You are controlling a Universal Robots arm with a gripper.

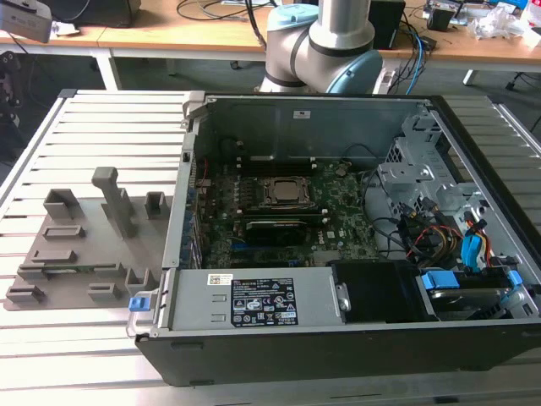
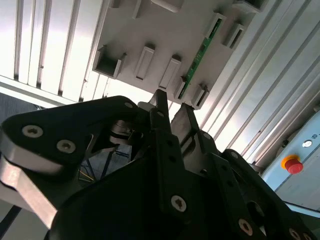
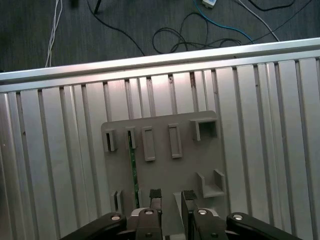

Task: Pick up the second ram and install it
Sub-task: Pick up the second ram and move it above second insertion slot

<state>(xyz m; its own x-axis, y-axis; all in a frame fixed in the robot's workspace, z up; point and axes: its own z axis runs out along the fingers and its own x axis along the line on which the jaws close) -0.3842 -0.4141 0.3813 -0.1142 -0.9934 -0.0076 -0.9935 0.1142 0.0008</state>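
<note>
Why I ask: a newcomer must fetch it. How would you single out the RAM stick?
On the slotted aluminium table lies a grey holder plate with raised brackets. The RAM stick stands on edge between two of them. It is the only thin green strip; everything around it is grey.

Exterior view high up, looking obliquely down, open black metal computer case (image 1: 338,355) centre and right of frame, flat grey plastic holder plate (image 1: 84,254) at left on ribbed aluminium table (image 1: 101,127), first wrist view straight down on this plate (image 3: 165,170) from above, second wrist view slanted, close behind black gripper (image 2: 171,107), same plate beyond.
</note>
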